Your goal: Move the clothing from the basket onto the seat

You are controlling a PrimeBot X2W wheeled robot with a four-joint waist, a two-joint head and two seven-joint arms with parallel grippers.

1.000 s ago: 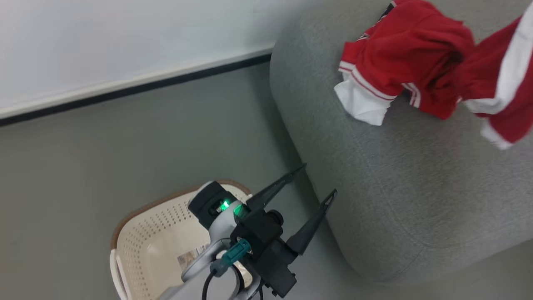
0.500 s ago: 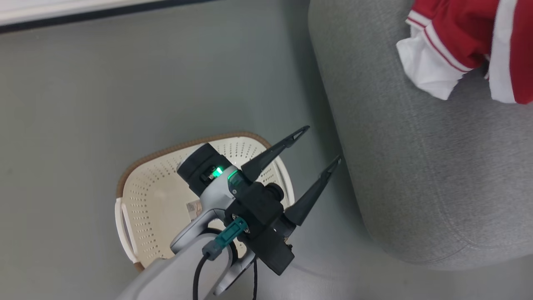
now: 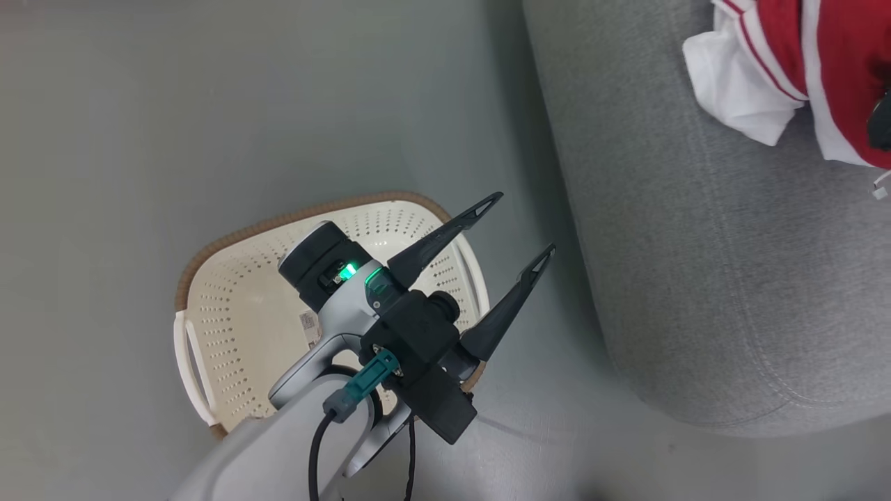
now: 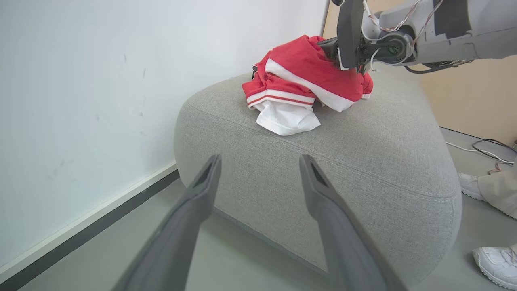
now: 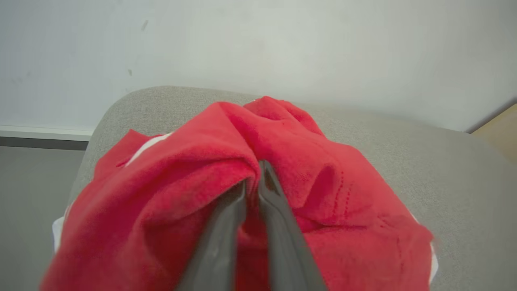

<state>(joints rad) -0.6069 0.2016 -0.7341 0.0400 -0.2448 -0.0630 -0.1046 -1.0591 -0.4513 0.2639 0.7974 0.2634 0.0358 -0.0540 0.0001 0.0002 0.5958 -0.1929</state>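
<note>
Clothing (image 4: 307, 72): red, white-striped, white-cuffed heap on grey seat (image 4: 363, 133), 2 o'clock from basket (image 3: 230, 306), pinched in closed right gripper (image 5: 252, 176); left gripper (image 3: 523, 221) splayed, empty.

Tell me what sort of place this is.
Probably an indoor test room dressed as a living space: a big grey seat by a bare white wall, a laundry basket on the smooth grey floor, and loose cables trailing past the seat.

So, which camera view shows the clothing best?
The left wrist view: the clothing pile shows nearly whole on the seat, white trim visible. The head view cuts it off at the corner; the right wrist view gives close red folds in the right gripper.
</note>
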